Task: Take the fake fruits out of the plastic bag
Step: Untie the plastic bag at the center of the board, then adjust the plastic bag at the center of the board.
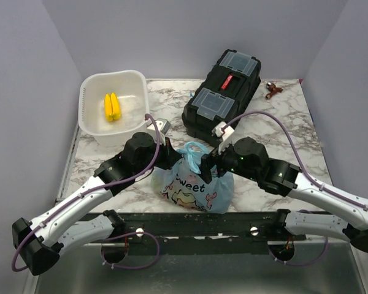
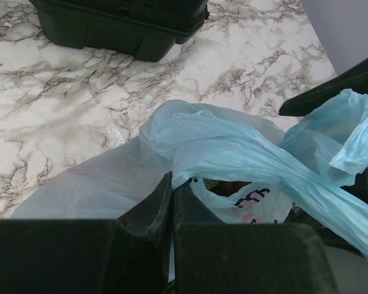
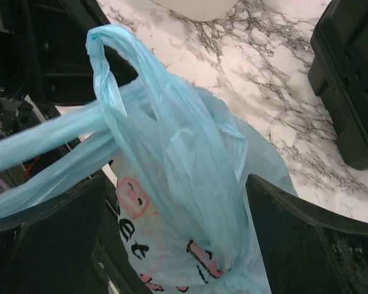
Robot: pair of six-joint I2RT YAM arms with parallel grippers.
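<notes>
Pinching the plastic bag (image 1: pixel 195 187), left gripper (image 2: pixel 173 187); right gripper (image 3: pixel 172 190) spread wide astride it; yellow sticks (image 1: pixel 112 107) in tub (image 1: pixel 89 119).

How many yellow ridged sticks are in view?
2. One yellow stick lies beside the other in the white tub, far left; the blue bag could hide more.

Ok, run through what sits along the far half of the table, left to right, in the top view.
White tub holding two yellow sticks → black toolbox → small reddish-brown object near the far right corner.
</notes>
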